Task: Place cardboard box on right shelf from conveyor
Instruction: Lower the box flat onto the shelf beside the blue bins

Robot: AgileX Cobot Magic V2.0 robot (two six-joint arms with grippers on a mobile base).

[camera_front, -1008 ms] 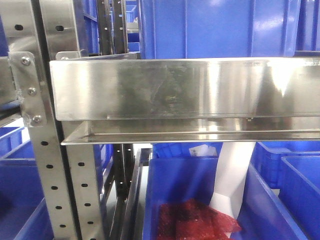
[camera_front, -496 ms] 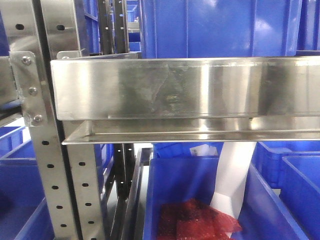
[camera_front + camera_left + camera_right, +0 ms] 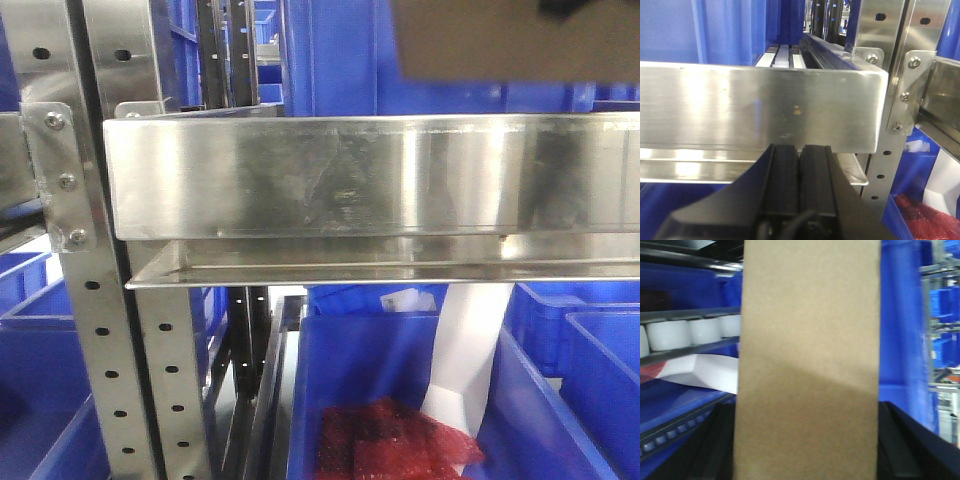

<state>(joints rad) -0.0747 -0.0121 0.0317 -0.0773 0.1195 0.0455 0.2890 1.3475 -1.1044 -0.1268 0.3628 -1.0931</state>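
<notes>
your cardboard box sits at the top right of the front frame, its lower edge just above the top of the right shelf lip, blue bins behind it. a dark bit overlaps its top edge near the upper right corner; can't tell what it is.

right wrist frame: cardboard box fills the centre top to bottom, plain tan face. right gripper: black fingers flank the box at lower left and lower right, pressed to its two sides, so it's clamped on the box. white rollers at mid left, more blue bins at right.

left wrist frame: left gripper at bottom centre, the two black fingers pressed together, nothing between them. it sits just in front of and below the shelf's steel lip. perforated upright at right.

lower frame in front view: blue bin with something red inside, white sheet beside it.
</notes>
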